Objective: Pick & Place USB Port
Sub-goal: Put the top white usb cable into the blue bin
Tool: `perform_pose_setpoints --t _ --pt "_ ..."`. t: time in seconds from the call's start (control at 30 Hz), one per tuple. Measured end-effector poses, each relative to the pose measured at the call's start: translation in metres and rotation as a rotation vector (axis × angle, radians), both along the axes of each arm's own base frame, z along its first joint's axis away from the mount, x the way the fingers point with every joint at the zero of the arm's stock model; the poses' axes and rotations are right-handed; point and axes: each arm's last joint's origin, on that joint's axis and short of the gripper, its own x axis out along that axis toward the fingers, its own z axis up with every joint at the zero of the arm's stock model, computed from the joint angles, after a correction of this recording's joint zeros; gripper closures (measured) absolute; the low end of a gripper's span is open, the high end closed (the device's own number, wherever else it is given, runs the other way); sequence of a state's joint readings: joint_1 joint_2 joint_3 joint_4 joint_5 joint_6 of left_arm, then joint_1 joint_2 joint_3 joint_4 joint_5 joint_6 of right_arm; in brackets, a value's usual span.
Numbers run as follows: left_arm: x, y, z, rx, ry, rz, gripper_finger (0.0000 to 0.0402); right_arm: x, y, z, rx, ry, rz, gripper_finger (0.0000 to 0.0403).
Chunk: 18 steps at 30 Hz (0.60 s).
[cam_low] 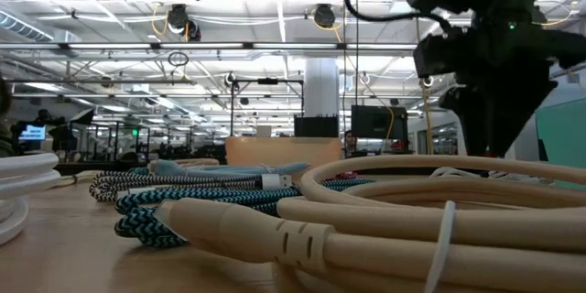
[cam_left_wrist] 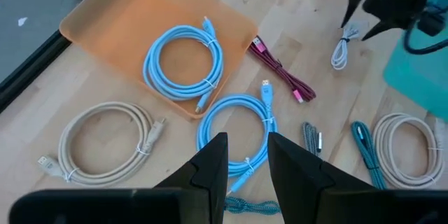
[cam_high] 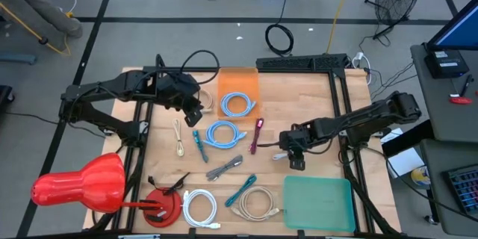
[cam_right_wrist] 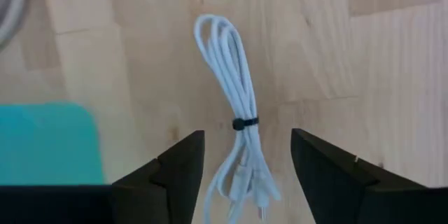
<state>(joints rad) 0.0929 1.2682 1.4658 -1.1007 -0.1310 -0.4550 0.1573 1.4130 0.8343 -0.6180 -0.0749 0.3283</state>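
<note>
A small white cable bundle (cam_right_wrist: 234, 112), tied with a black band, lies flat on the wooden table. My right gripper (cam_right_wrist: 245, 175) is open just above it, one finger on either side of the bundle's near end, touching nothing; it shows in the high view (cam_high: 295, 157). My left gripper (cam_left_wrist: 246, 164) is mostly closed, hovering above a light blue cable coil (cam_left_wrist: 238, 129) on the table; it also shows in the high view (cam_high: 196, 112). An orange tray (cam_high: 237, 82) holds another light blue coil (cam_high: 237, 104). A teal tray (cam_high: 317, 203) lies at the near right.
Several cables lie on the table: a maroon one (cam_high: 257, 134), a beige one (cam_high: 179, 138), teal braided ones (cam_high: 243, 190), a grey one (cam_high: 224, 168), a white coil (cam_high: 200, 205) and a beige coil (cam_high: 254, 203). Red objects (cam_high: 82, 187) sit at the near left.
</note>
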Motion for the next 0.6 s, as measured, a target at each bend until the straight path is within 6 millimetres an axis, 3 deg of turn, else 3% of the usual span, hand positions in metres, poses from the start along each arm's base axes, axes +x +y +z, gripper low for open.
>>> perform_pose_setpoints --t 0.37,0.6 --pt "0.000 -0.001 0.000 -0.009 -0.001 0.005 0.0298 0.010 -0.002 -0.022 0.000 0.023 -0.009 0.0241" --pt "0.000 -0.004 0.000 -0.011 0.002 -0.002 0.0298 0.009 -0.002 -0.026 0.001 0.058 -0.020 0.0284"
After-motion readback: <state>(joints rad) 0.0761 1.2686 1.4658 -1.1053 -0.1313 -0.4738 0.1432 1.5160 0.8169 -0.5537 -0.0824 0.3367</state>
